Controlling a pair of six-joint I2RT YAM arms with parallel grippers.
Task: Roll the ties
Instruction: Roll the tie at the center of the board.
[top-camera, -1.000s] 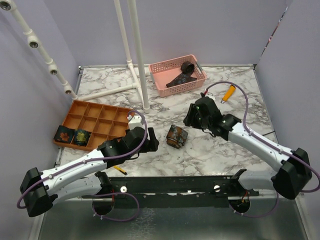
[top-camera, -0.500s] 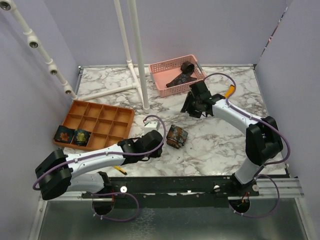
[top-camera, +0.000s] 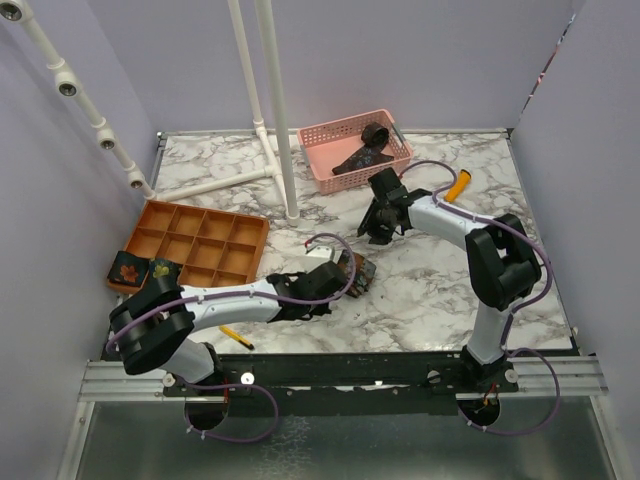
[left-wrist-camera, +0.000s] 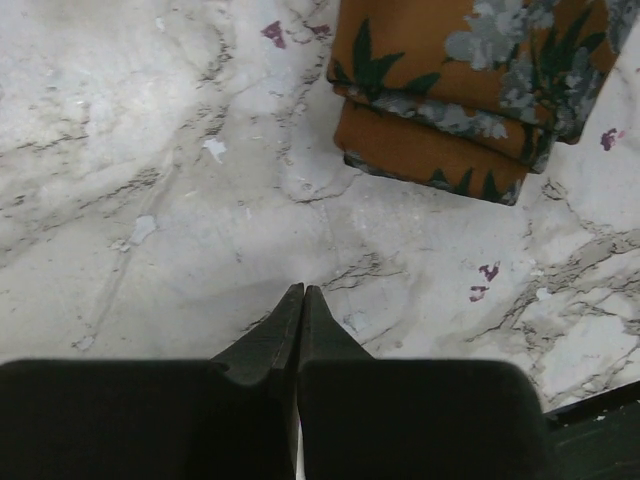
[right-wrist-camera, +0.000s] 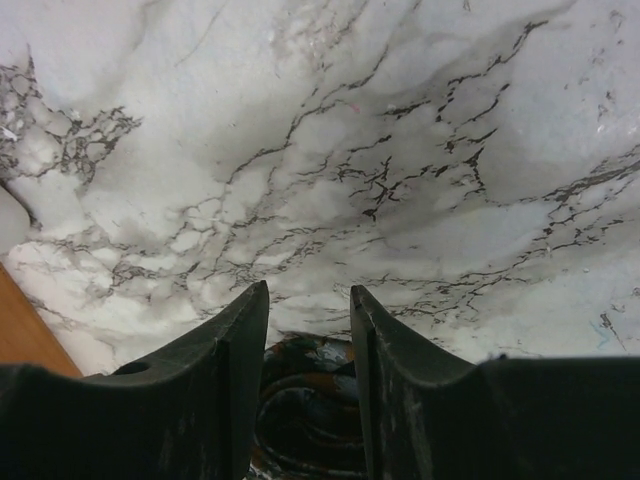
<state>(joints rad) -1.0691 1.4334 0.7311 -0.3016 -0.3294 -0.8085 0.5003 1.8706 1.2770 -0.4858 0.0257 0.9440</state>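
One rolled tie (top-camera: 352, 270) lay at the middle of the table (top-camera: 430, 290), two more coils (top-camera: 128, 268) sat in the near-left compartments of the tray (top-camera: 205, 215), and a tie (top-camera: 362, 152) in the basket (top-camera: 322, 135) appeared only partly rolled, so the task was judged part done. The left fingers (left-wrist-camera: 285, 335) were pressed together, empty, just short of the rolled tie with nothing between; the right fingers (right-wrist-camera: 235, 340) stood parted above bare table. A pipe stand (top-camera: 283, 150) and an orange-handled tool (top-camera: 457, 185) obstructed neither.
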